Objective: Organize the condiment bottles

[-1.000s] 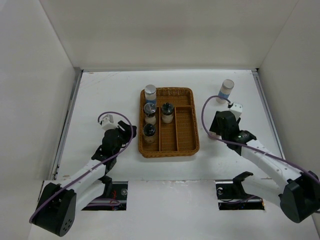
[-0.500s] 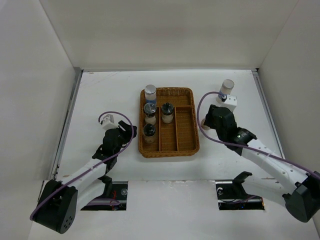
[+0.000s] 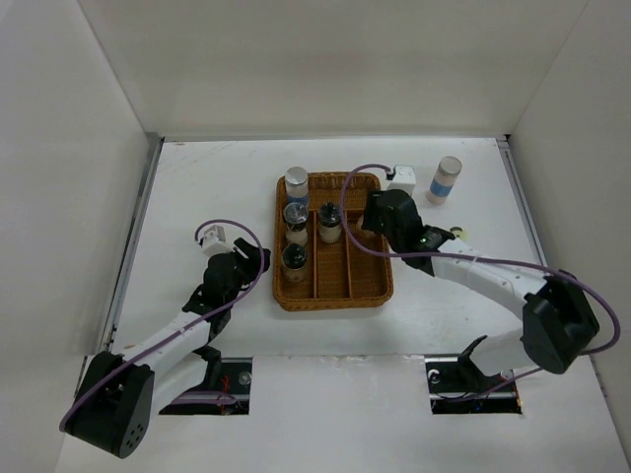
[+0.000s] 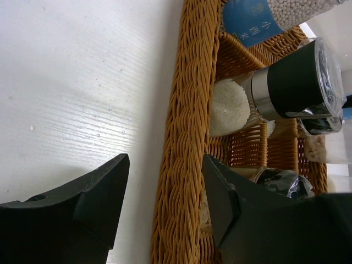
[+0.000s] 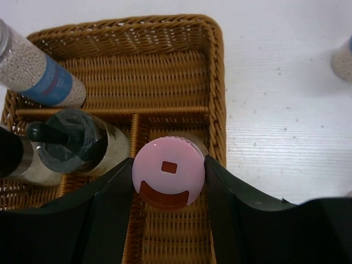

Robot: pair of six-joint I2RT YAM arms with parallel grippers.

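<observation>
My right pincer [image 5: 168,181]: over tray [image 3: 370,286], pinching pink-capped bottle [image 5: 169,157]
My left pincer [image 4: 165,165]: spread, beside tray
Others: three dark-capped jars [image 3: 294,256], one silver-topped bottle [image 3: 297,180], one cream-capped bottle [image 3: 446,179]

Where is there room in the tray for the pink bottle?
The tray's right slot, under the pink bottle, is bare; so is the back slot beside the blue-label bottle. The left side is packed with dark-capped bottles.

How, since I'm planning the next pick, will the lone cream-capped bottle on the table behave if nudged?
The cream-capped bottle stands tall and narrow on the table, so a high nudge would probably tip it. Being cylindrical, it would likely roll once down. It looks filled, so perhaps fairly heavy.
</observation>
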